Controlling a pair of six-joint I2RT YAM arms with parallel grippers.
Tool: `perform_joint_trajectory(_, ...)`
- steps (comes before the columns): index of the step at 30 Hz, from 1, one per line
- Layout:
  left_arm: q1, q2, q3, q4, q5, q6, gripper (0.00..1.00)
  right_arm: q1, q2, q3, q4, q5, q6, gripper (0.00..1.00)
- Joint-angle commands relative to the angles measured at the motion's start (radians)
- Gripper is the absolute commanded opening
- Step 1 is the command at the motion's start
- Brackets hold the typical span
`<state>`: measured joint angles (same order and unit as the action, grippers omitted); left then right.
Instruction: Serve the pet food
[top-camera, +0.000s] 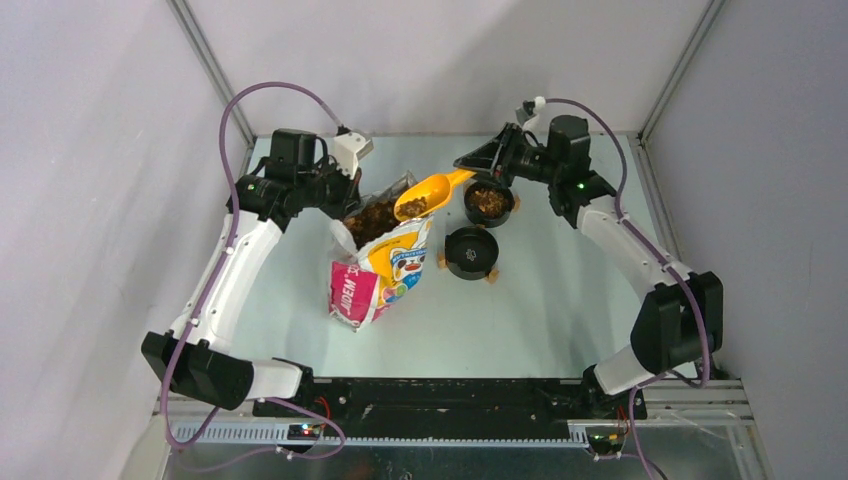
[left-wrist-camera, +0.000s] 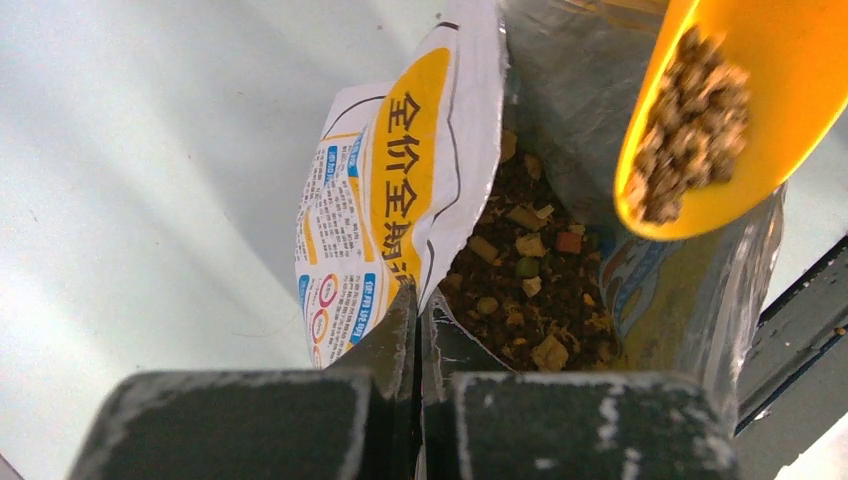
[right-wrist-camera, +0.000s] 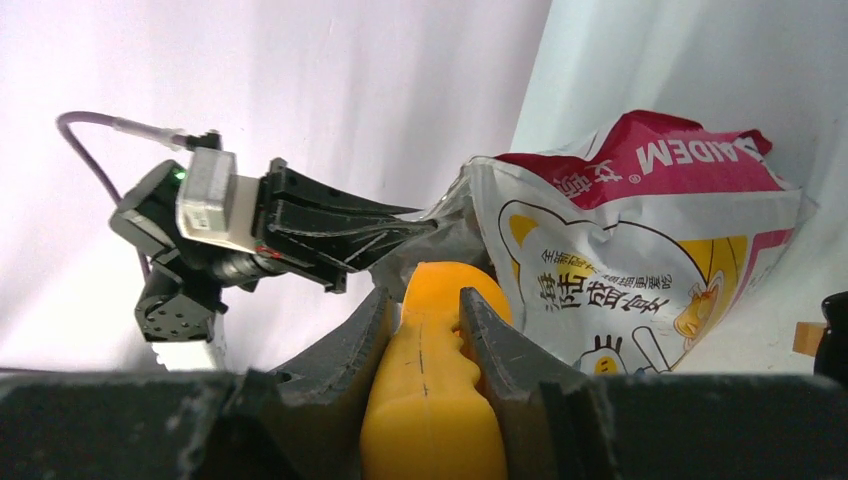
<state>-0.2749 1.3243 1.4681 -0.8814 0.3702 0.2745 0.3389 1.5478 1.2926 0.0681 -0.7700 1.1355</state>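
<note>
Spillage threatens: pet food (left-wrist-camera: 690, 120) rides the scoop (top-camera: 425, 196) above the bag (top-camera: 385, 265) (right claw (right-wrist-camera: 425, 300) clamps the handle, left claw (left-wrist-camera: 418, 315) pinches the rim); any tilt could scatter it across the worktop (top-camera: 560, 300).

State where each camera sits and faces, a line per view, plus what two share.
Top external: above and behind, looking down at the table; left arm, right arm show.
Left wrist: looks into the open bag at pet food; left gripper pinches its rim.
Right wrist: looks along the scoop toward the bag; right gripper clamps it.
Shared: both wrist views show bag, scoop.
</note>
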Motion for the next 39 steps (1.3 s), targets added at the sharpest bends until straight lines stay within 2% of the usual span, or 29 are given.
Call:
perform_joint_trajectory(1,-0.006,-0.018,0.003,-0.066,0.006,0.028,0.00,-0.024,-0.077,-0.018,-0.009,0.009,0.008,0.00)
perform_joint_trajectory(11,-0.006,-0.015,0.015,-0.079,0.007,0.043,0.00,0.005,-0.021,-0.046,-0.015,0.045,0.036,0.00)
perform_joint_trajectory(17,-0.006,0.002,0.019,-0.083,0.009,0.056,0.00,-0.018,0.031,-0.057,-0.006,0.004,0.107,0.00)
perform_joint_trajectory(20,-0.006,0.006,0.022,-0.093,0.009,0.074,0.00,-0.042,0.080,-0.077,0.100,-0.104,0.182,0.00)
perform_joint_trajectory(24,-0.006,0.017,0.047,-0.121,0.005,0.093,0.00,-0.033,0.137,-0.085,0.306,-0.130,0.294,0.00)
perform_joint_trajectory(30,-0.006,0.025,0.067,-0.169,-0.021,0.126,0.00,-0.005,0.224,-0.087,0.495,-0.160,0.474,0.00)
perform_joint_trajectory(35,-0.006,0.000,0.040,-0.170,-0.024,0.130,0.00,-0.002,0.233,-0.092,0.577,-0.139,0.534,0.00)
perform_joint_trajectory(39,-0.006,-0.014,0.026,-0.159,-0.044,0.134,0.00,-0.016,0.205,-0.092,0.575,-0.136,0.523,0.00)
